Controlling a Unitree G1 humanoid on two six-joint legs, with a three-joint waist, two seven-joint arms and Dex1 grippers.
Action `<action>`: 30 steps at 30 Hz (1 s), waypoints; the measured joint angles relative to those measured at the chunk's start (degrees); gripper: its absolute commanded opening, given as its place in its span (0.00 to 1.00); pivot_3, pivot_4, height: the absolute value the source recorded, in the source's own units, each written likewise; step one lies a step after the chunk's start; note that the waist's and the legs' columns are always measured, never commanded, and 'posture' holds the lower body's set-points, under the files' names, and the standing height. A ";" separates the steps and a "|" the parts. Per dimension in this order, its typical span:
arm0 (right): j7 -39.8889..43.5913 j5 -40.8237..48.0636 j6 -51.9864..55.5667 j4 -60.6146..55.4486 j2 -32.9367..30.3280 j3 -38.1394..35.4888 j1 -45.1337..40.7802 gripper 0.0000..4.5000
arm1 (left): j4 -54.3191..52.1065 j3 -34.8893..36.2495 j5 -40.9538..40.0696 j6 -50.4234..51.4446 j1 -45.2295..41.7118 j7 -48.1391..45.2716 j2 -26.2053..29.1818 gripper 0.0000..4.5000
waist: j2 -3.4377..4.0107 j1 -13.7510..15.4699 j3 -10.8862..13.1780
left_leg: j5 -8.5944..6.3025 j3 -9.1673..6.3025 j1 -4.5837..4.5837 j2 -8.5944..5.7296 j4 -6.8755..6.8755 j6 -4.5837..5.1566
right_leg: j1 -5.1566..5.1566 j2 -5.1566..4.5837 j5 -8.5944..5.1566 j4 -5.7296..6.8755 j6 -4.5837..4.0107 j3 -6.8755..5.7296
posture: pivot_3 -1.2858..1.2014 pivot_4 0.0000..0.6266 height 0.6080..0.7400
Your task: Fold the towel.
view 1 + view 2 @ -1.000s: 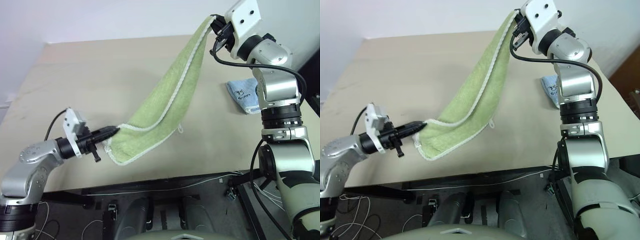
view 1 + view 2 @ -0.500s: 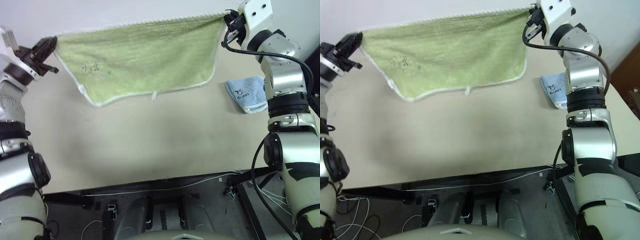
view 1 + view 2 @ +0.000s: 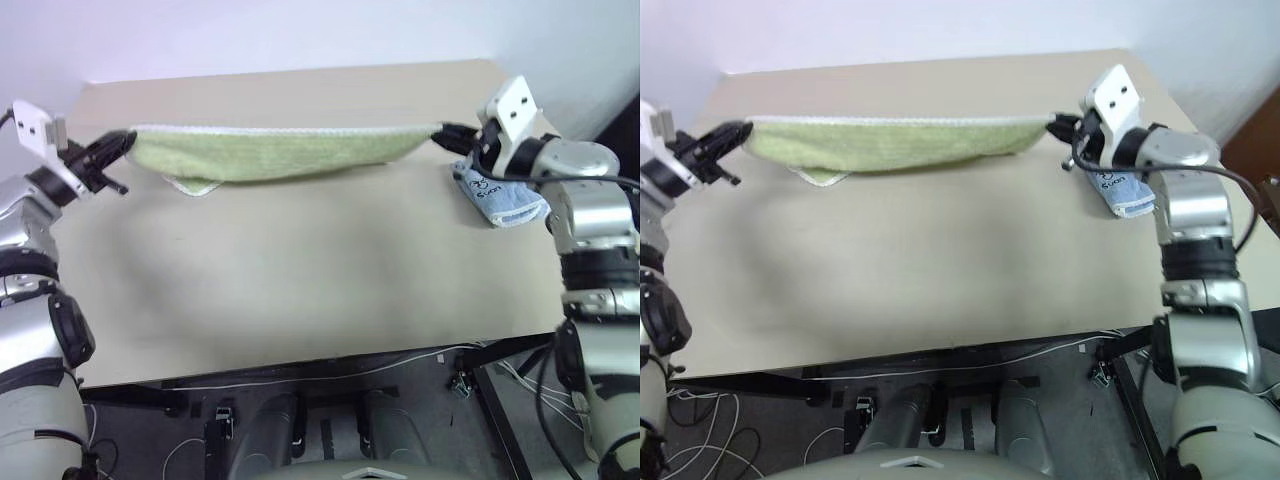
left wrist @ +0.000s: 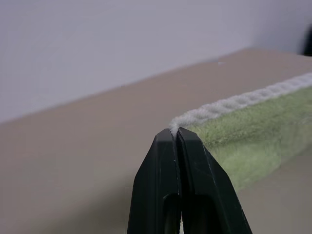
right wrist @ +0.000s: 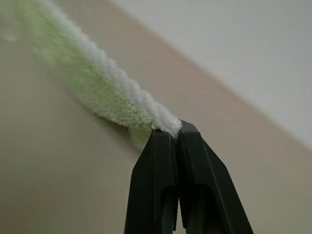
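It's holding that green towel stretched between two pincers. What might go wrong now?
Each gripper, left and right, pinches only the white edging at a corner of the towel, so a corner could slip free. The hanging part already droops toward the table near the left side and may bunch. The blue cloth lies beside the right gripper and might get dragged.

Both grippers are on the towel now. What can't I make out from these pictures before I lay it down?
- Towel: its lower edge lies behind its own hanging cloth in the eye views, so contact with the table is uncertain.
- Blue cloth: partly covered by the right gripper and wrist.
- Left gripper: how much corner it pinches is hidden between its fingers.
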 measured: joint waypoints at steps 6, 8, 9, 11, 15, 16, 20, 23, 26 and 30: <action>9.21 6.52 11.31 -18.38 -12.12 -1.46 14.95 0.00 | -14.60 2.36 -5.02 7.85 14.49 -9.72 3.05 0.01 | 0.01 0.33 0.00 | -0.05 -0.01 -0.27 0.00 0.14 -0.11 | -0.25 -0.13 0.00 0.13 -0.02 0.08 | 0.52 0.24 1.00; 11.30 8.07 13.83 -21.84 -15.63 -2.40 18.62 0.00 | -21.44 2.88 -6.99 12.57 20.50 -11.53 3.89 0.01 | -0.02 0.30 -0.02 | -0.09 -0.02 -0.23 0.01 0.13 -0.16 | -0.21 -0.16 -0.01 0.11 -0.05 0.10 | 0.52 0.24 1.00; 12.08 8.79 14.86 -23.36 -16.54 -3.05 20.40 0.00 | -25.69 3.00 -7.72 15.24 24.15 -12.26 4.44 0.01 | -0.02 0.26 -0.02 | -0.09 -0.02 -0.23 0.02 0.11 -0.16 | -0.20 -0.17 -0.03 0.09 -0.09 0.12 | 0.52 0.24 1.00; 12.72 9.73 16.36 -24.72 -17.46 -3.93 22.50 0.00 | -31.47 3.15 -8.81 18.90 29.33 -13.08 5.15 0.01 | -0.01 0.18 -0.02 | -0.09 -0.01 -0.24 0.02 0.10 -0.17 | -0.23 -0.17 -0.11 0.09 -0.23 0.15 | 0.52 0.24 1.00; 14.43 12.00 19.12 -28.30 -20.15 -6.44 28.07 0.00 | -43.42 3.85 -10.48 25.30 42.15 -14.52 8.25 0.01 | 0.05 0.12 -0.04 | -0.10 0.00 -0.23 0.04 -0.06 -0.18 | -0.27 -0.18 -0.13 0.00 -0.27 0.18 | 0.52 0.24 1.00; 14.97 12.44 19.20 -29.02 -20.63 -7.08 29.27 0.00 | -45.64 4.41 -10.87 26.26 44.28 -14.50 8.42 0.01 | 0.05 0.18 -0.04 | -0.10 0.00 -0.23 0.06 -0.05 -0.18 | -0.28 -0.18 -0.13 -0.01 -0.28 0.17 | 0.52 0.24 1.00; 19.63 12.78 16.66 -31.34 -24.47 -9.75 37.03 0.00 | -53.04 7.37 -13.33 30.09 51.59 -14.52 8.86 0.01 | 0.04 0.67 -0.05 | -0.11 0.00 -0.25 0.06 -0.05 -0.17 | -0.18 -0.20 -0.15 -0.20 -0.31 0.12 | 0.52 0.24 1.00; 21.74 13.83 15.99 -32.37 -24.94 -12.59 40.34 0.00 | -57.03 9.71 -14.91 32.83 54.64 -14.14 9.62 0.01 | 0.04 0.48 -0.05 | -0.11 0.01 -0.24 0.06 -0.02 -0.16 | -0.14 -0.21 -0.15 -0.22 -0.31 0.14 | 0.52 0.24 1.00; 23.45 14.83 15.21 -34.16 -25.64 -16.46 43.72 0.00 | -59.99 11.85 -15.74 34.41 57.41 -14.06 10.55 0.01 | 0.06 0.37 -0.06 | -0.11 0.01 -0.21 0.07 -0.10 -0.16 | -0.17 -0.21 -0.16 -0.22 -0.32 0.14 | 0.52 0.24 1.00; 26.02 13.32 11.05 -35.40 -27.08 -17.23 48.42 0.00 | -61.50 12.27 -15.83 36.03 59.92 -14.19 11.66 0.01 | 0.07 0.44 -0.06 | -0.11 0.03 -0.22 0.08 -0.08 -0.16 | -0.17 -0.21 -0.16 -0.23 -0.32 0.14 | 0.52 0.24 1.00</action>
